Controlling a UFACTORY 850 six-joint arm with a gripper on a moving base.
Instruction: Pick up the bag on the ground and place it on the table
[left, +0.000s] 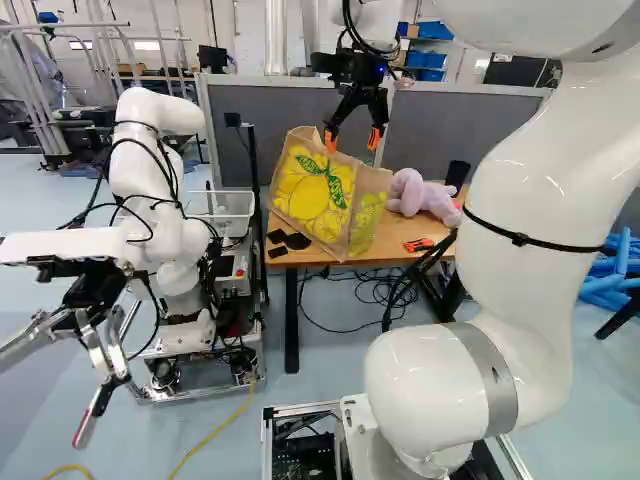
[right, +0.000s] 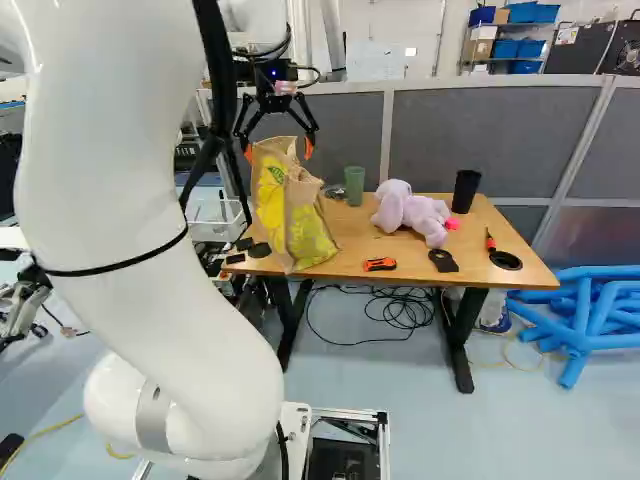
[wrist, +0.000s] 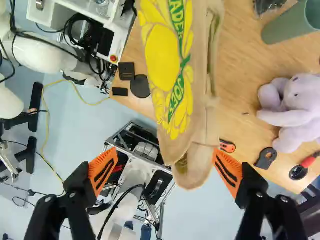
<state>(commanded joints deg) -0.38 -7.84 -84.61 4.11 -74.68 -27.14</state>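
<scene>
Two fingers of the gripper stand wide apart at the upper end of the bag, one to either side of it. In the wrist view the gripper has that end between its pads, with space on one side; on the other, the pad comes close to the paper, and I cannot tell whether they touch. Nothing is clamped. The bag is brown paper with a yellow fruit print and green lettering, creased down its side and leaning. It stands on the table, its lower corner at the front edge. In the right base view the green cup is near the bag, to its right; beyond lie the toy and the black cup. The cutter sits right of the bag by the front edge, and the tape is well apart from it, on the same side. Just left of the bag in the left base view are small black pieces, then the table's end, and farther left another robot. The grey panel rises behind the bag. Wood shows between the bag and the toy.
</scene>
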